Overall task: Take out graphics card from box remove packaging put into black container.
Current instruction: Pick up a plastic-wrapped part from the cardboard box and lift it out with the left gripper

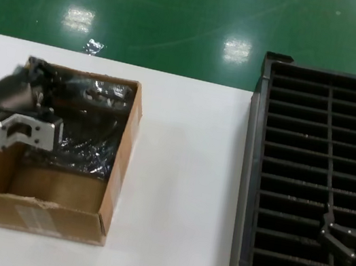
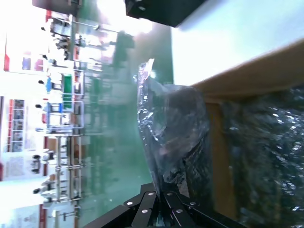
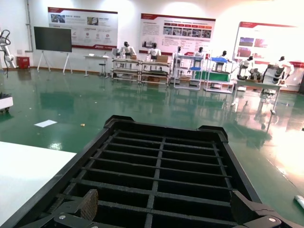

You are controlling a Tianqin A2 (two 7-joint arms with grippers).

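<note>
The brown cardboard box (image 1: 117,164) stands on the left of the white table. Shiny crinkly packaging (image 1: 93,125) fills its far half. My left gripper (image 1: 41,80) is at the box's far left corner and is shut on an edge of the packaging (image 2: 171,128), which stands up from the fingers (image 2: 147,209) beside the box wall (image 2: 247,78). The graphics card itself is hidden; no board or bracket shows. The black container (image 1: 248,187) stands on the right. My right gripper (image 1: 339,238) hovers over its near rows, open and empty (image 3: 164,209), above the slots (image 3: 161,166).
The near half of the box shows a bare cardboard floor (image 1: 52,183). White table top (image 1: 184,175) lies between the box and the container. Beyond the table's far edge is green floor (image 1: 186,10).
</note>
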